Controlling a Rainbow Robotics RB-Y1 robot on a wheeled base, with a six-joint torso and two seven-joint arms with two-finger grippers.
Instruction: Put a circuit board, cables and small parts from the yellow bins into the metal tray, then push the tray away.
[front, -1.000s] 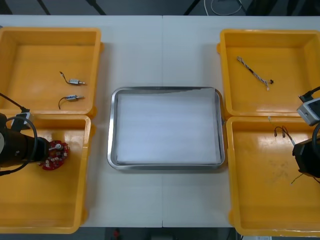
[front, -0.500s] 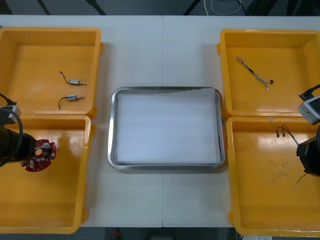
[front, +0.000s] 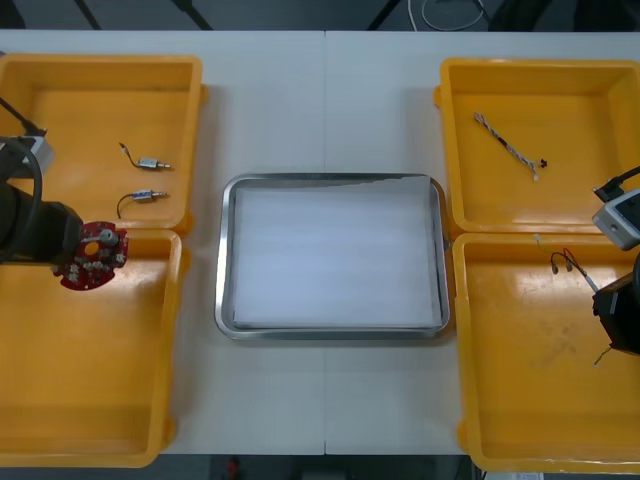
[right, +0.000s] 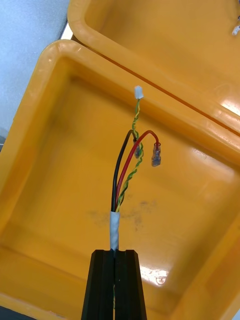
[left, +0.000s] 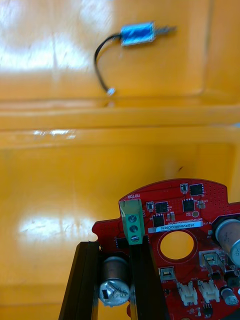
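My left gripper (front: 70, 250) is shut on a round red circuit board (front: 93, 257), held over the dividing rims of the two left yellow bins. In the left wrist view its fingers (left: 86, 280) pinch a silver capacitor on the board (left: 175, 235). My right gripper (front: 603, 305) hangs at the right edge over the near right bin (front: 530, 400), shut on a red, black and yellow cable (front: 562, 264). In the right wrist view the closed fingers (right: 102, 285) clamp the taped end of the cable (right: 126, 167), which dangles above the bin floor. The metal tray (front: 226, 255), white inside, lies between the bins.
Two small metal parts (front: 150, 163) (front: 147, 196) with black leads lie in the far left bin (front: 60, 110); one of them (left: 137, 33) appears beyond the board. A twisted cable (front: 508, 147) lies in the far right bin (front: 590, 100). The near left bin (front: 90, 380) holds nothing else.
My left gripper has lifted the circuit board out of the near left bin and carried it toward the far rim. The right gripper with its cable has barely shifted.
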